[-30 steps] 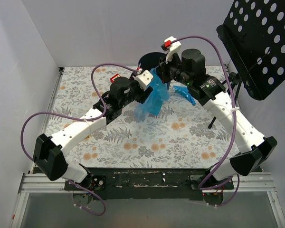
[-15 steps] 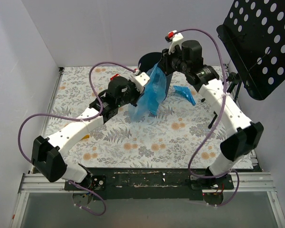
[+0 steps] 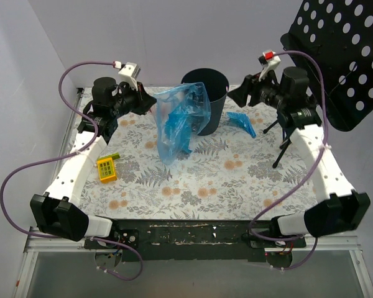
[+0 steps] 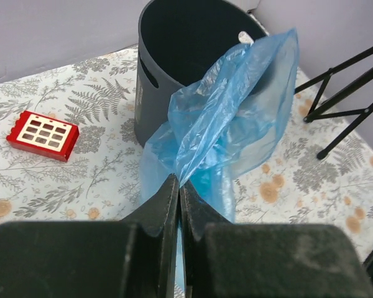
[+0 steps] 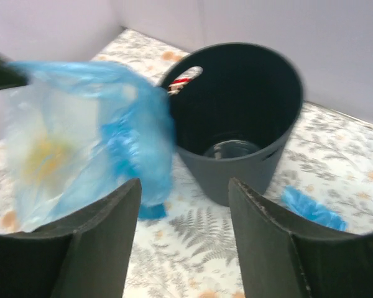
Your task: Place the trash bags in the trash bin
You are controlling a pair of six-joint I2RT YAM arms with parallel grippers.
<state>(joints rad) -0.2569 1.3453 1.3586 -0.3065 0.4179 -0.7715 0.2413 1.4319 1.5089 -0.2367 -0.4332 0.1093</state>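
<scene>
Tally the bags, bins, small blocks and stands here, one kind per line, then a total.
Blue plastic bags: 2, the spread bag and the folded bag
Bin: 1
Small blocks: 3, the yellow block, the green block and the red tile
Music stand: 1
Total: 7

**What the views keep back**

From above, the spread trash bag (image 3: 180, 121) covers the near-left wall of the trash bin (image 3: 216, 112). The music stand (image 3: 342, 62) at the table's far right corner runs off the top and right edges.

In the left wrist view the top edge cuts the bin's far rim and the right edge cuts the stand's legs (image 4: 312, 112). A small white piece (image 4: 245, 37) behind the film may be a tag.

The right wrist view is smeared. The folded bag (image 5: 312, 208) is a soft blue shape, and only a sliver of the red-and-white tile (image 5: 181, 81) shows through the bin's handle slot.
</scene>
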